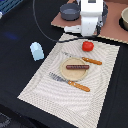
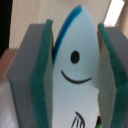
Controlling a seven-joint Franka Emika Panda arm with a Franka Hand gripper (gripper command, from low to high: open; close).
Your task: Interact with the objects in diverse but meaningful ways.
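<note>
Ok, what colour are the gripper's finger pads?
Teal green pads, seen best in the wrist view, either side of a white fish toy.

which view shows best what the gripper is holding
The wrist view: a white toy fish with a drawn eye and smile fills it, between the green pads. In the exterior view the arm hides it.

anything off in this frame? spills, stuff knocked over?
No spills or tipped items. The sausage lies on the plate, the tomato sits on the mat. One oddity: the hand is clamped on a smiley-faced toy fish.
</note>
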